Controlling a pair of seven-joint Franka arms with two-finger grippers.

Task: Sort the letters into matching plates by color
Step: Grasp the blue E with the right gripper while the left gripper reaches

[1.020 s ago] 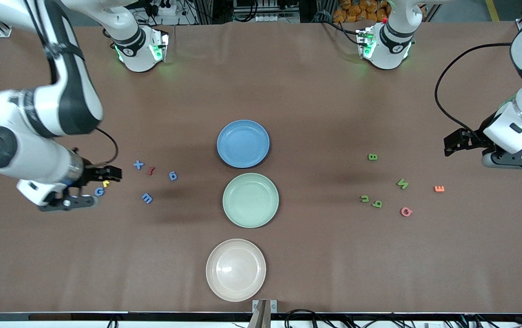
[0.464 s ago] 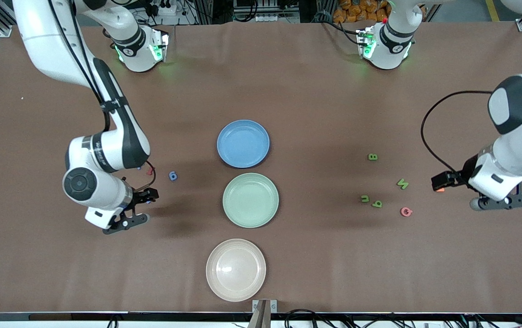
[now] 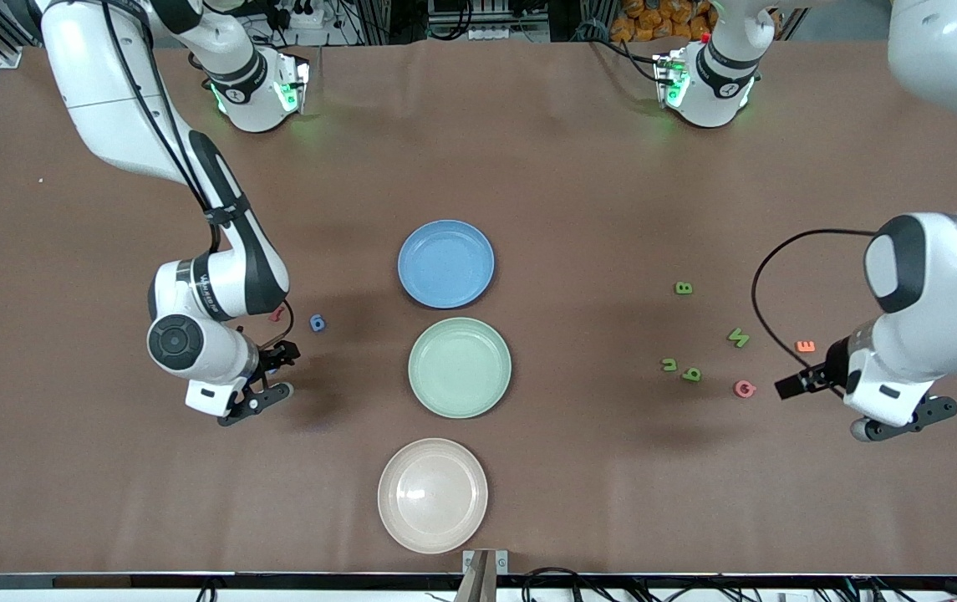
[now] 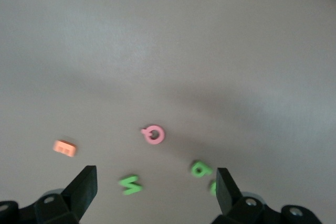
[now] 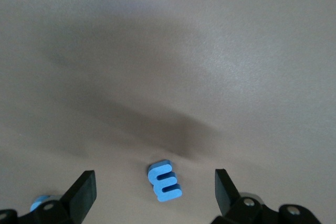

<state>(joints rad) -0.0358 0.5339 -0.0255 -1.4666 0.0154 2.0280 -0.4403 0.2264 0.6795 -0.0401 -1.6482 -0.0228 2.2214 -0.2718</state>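
Note:
Three bare plates stand in a row mid-table: blue (image 3: 445, 263), mint green (image 3: 459, 367), and cream (image 3: 432, 495) nearest the front camera. My right gripper (image 3: 257, 393) (image 5: 154, 183) hangs open over a blue letter (image 5: 165, 181), which lies flat between the fingers. A blue digit (image 3: 317, 323) and a half-hidden red letter (image 3: 277, 313) lie close by. My left gripper (image 3: 904, 418) (image 4: 155, 183) is open and empty over the table by a pink letter (image 3: 745, 388) (image 4: 154, 135). Green letters (image 3: 738, 337) (image 4: 130, 184) and an orange letter (image 3: 805, 345) (image 4: 65, 148) lie around it.
More green letters lie toward the left arm's end: one (image 3: 683, 288) farther from the front camera, two (image 3: 669, 364) (image 3: 691, 374) near the pink one. The right arm's elbow covers other letters at its end. A second blue piece (image 5: 39, 203) peeks out by one right finger.
Both arms swung inward and lower in the front view. The right gripper came over the blue letter, its arm now covering several letters. The left gripper moved beside the pink and orange letters.

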